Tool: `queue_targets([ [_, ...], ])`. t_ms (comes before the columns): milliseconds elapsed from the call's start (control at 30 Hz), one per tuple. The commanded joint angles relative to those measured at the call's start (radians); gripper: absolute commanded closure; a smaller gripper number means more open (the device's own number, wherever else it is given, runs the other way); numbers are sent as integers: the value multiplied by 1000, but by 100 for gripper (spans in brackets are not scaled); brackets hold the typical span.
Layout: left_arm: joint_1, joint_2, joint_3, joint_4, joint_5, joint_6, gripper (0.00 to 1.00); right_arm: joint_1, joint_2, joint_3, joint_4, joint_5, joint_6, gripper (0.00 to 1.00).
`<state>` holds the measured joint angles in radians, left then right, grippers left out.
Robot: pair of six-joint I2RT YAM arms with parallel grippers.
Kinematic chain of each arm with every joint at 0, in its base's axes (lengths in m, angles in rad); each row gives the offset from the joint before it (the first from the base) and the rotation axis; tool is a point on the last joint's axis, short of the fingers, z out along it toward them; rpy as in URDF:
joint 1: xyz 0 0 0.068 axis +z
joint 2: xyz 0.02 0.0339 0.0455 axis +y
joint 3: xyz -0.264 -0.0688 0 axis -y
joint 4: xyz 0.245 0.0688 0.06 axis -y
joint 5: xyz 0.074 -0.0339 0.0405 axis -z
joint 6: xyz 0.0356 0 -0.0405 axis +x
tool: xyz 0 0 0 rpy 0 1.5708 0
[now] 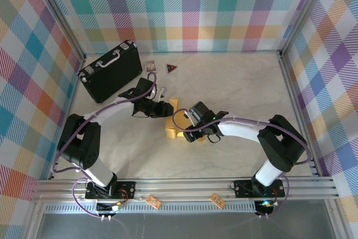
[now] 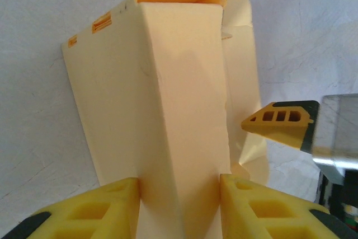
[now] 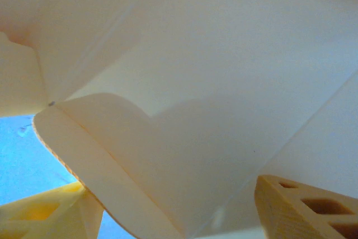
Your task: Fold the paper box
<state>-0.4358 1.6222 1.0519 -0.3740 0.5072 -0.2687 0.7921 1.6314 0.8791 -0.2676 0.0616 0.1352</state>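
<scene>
The paper box [image 1: 172, 131] is mustard-yellow cardboard, partly folded, lying mid-table between both arms. My left gripper [image 1: 166, 109] reaches it from the left and is shut on it. In the left wrist view its yellow fingers [image 2: 112, 205] press on both sides of a raised folded panel of the paper box [image 2: 179, 82], with my left gripper [image 2: 179, 186] centred on it. My right gripper [image 1: 188, 127] comes in from the right. Its jaws stand wide apart [image 3: 173, 191] with a rounded flap [image 3: 140, 155] of the paper box [image 3: 235, 54] between them. One right finger [image 2: 277, 120] hovers beside the flap.
A black hard case [image 1: 110, 70] with a pale handle lies at the back left. A small card [image 1: 150, 66] and a dark red triangle [image 1: 172, 69] lie behind the box. Plaid walls enclose three sides; a metal rail [image 1: 184, 186] runs along the front.
</scene>
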Motion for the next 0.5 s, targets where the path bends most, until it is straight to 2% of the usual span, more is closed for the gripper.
queue_targets([
  [0, 2, 41, -22, -146, -30, 28, 60, -35, 49, 45, 8, 16, 39, 29],
  [400, 3, 42, -17, -138, -22, 27, 60, -70, 205, 137, -100, 39, 99, 32],
  [467, 2, 42, -17, -139, -22, 28, 60, -70, 233, 156, -128, 76, 113, 33],
])
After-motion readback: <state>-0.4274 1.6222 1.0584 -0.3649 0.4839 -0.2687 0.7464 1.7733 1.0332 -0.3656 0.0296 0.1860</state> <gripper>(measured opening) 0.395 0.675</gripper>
